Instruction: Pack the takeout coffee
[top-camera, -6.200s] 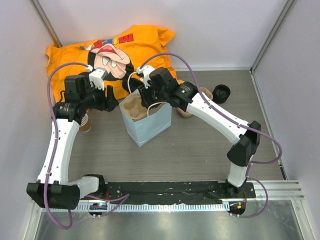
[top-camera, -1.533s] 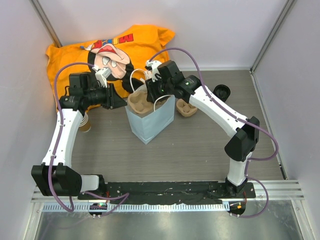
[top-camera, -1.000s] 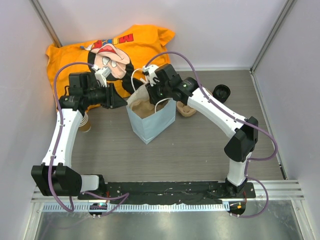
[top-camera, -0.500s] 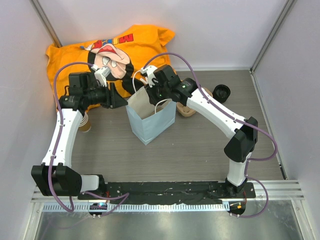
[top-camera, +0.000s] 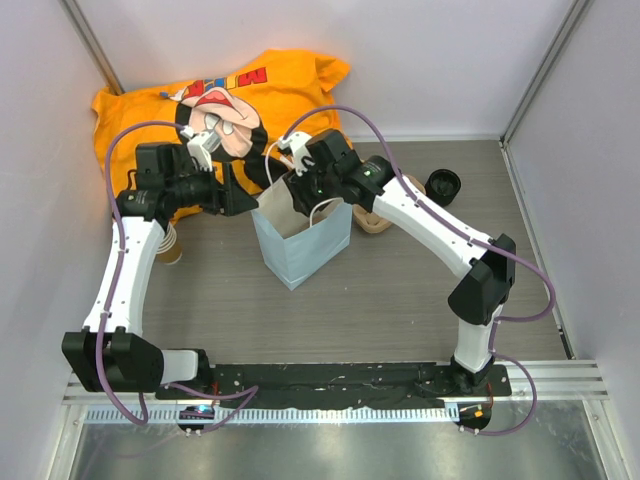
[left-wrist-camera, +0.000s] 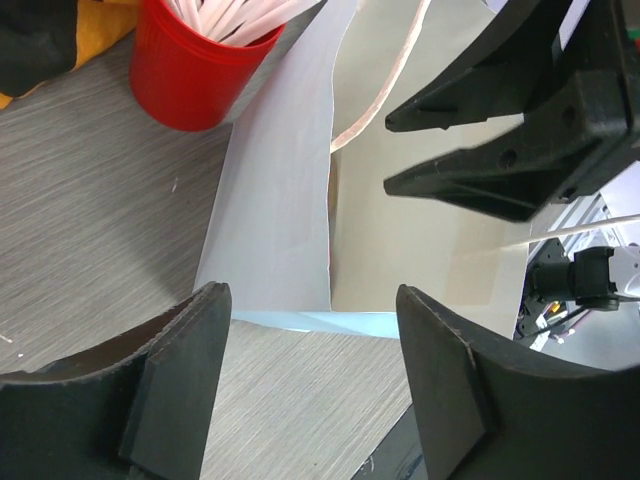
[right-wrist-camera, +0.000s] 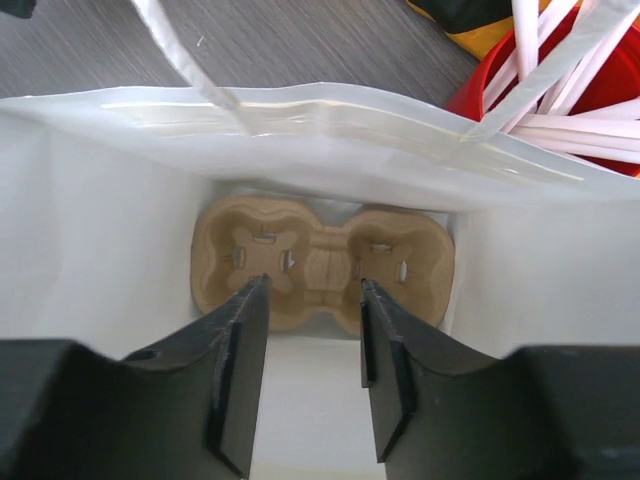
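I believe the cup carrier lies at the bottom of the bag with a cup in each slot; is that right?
Not quite: the carrier lies at the bottom of the bag, but both slots are empty, as the right wrist view shows.

My left arm rises from its base at the near-left corner, bends at the elbow and turns its wrist to the right, so my left gripper lies nearly level and points toward my other arm. Its jaws stand wide apart. My right arm climbs from the near-right base, folds at the elbow and stretches away and to the left in 1 long reach. My right gripper points steeply down, its 2 fingers parted by a moderate gap. The 2 grippers are near each other, not touching.
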